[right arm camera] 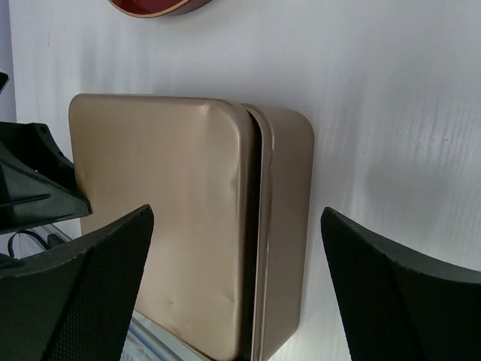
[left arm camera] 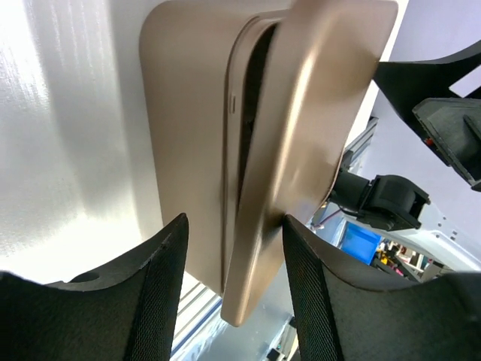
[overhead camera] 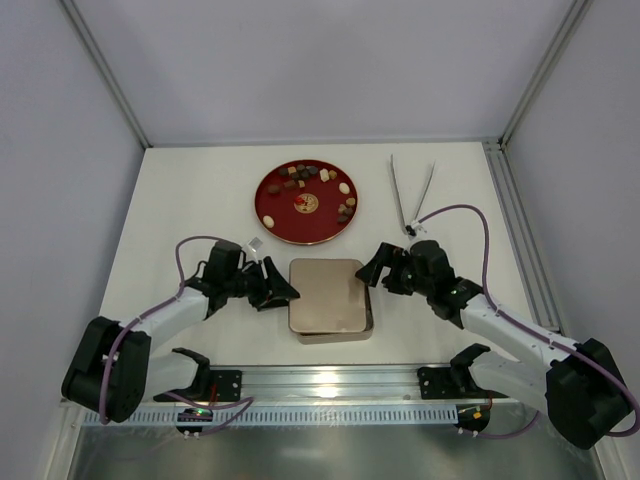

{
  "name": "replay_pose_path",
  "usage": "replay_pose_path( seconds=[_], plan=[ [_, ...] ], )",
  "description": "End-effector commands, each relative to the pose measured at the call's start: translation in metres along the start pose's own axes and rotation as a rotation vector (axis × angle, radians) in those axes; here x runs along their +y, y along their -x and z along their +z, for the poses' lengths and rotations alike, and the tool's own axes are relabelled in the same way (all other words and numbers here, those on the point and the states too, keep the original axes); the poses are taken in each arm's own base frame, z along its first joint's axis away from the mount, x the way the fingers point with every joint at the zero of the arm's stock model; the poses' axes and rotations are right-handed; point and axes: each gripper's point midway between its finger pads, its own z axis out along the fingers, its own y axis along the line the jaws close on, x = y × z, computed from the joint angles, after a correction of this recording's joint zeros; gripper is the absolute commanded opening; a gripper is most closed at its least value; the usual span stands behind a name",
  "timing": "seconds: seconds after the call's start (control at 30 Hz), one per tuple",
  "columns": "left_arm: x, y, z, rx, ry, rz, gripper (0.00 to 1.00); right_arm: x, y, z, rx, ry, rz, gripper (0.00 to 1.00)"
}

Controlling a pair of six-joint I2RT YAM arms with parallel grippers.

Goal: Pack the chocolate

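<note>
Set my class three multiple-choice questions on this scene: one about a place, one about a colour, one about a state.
1. Relative to the round plate, the tongs lie:
A. on it
B. to its right
C. to its left

2. The plate holding the chocolates is:
A. blue
B. red
C. white

3. The lid of the tin is:
A. lying on the plate
B. on the tin but askew, with a gap showing
C. standing against the back wall

Answers:
1 B, since the top view shows them on the table to the right of the plate.
2 B, since its rim and face are red.
3 B, since both wrist views show the lid shifted off the base.
</note>
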Motion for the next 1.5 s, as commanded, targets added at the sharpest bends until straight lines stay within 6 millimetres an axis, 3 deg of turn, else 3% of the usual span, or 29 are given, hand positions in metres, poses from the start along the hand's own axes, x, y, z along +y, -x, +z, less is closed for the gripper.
replay_pose_path(
  seconds=[0.0, 0.5, 1.47],
  plan=[
    [-0.001, 0.006, -0.001, -0.006, 0.018, 0.023, 0.52, 0.008, 0.010, 0.002, -0.047, 0.022, -0.010, 0.91],
    [-0.010, 0.011, -0.002, 0.004, 0.014, 0.053, 0.47, 0.014, -0.001, 0.009, -0.022, 0.028, -0.025, 0.85],
    [-0.011, 0.000, 0.004, 0.102, 0.218, 0.232, 0.43, 0.015, -0.011, 0.015, -0.001, 0.020, -0.030, 0.68]
  ],
)
